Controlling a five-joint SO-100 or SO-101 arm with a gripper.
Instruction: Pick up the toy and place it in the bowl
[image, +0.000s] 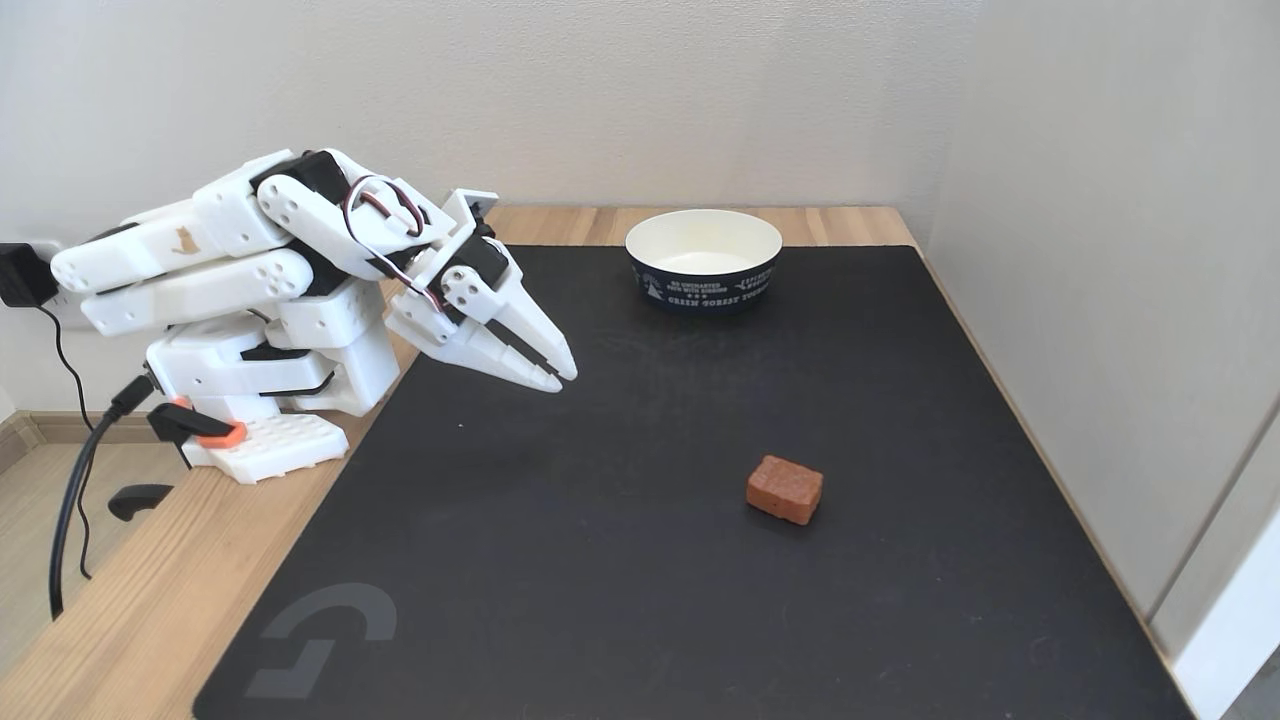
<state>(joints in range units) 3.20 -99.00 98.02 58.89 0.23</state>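
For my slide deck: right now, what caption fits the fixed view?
Folded white arm, gripper shut above the black mat, with the toy untouched and the bowl empty.

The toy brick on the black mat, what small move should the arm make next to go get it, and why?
Probably swing toward the toy and open up. The gripper hangs folded near the arm's base with its jaws nearly shut, holding nothing. The toy lies apart on the mat, to the gripper's lower right in the fixed view, and the bowl is empty.
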